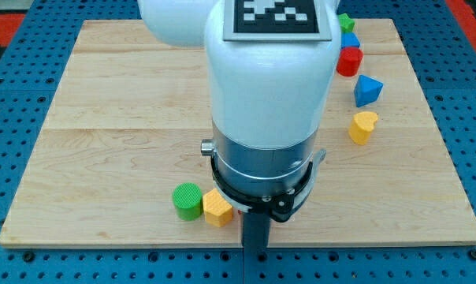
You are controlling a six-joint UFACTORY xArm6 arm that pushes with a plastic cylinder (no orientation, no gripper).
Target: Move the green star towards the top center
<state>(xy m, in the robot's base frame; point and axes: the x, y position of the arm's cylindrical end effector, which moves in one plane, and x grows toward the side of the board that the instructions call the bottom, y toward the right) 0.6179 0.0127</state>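
Note:
A green block (346, 21), partly hidden behind my arm, lies at the board's top right; only its jagged edge shows, so it could be the star. My arm's white body fills the middle of the view. The dark rod comes down below it, and my tip (256, 254) sits at the board's bottom edge, right of centre. The tip is far from the green block at the top. It is just right of a yellow hexagon (217, 208) and apart from it.
A green cylinder (187, 200) touches the yellow hexagon's left side. Below the green block, down the right side, lie a blue block (350, 39), a red block (349, 61), a blue block (367, 90) and a yellow block (363, 126). The wooden board (104, 118) lies on a blue pegboard.

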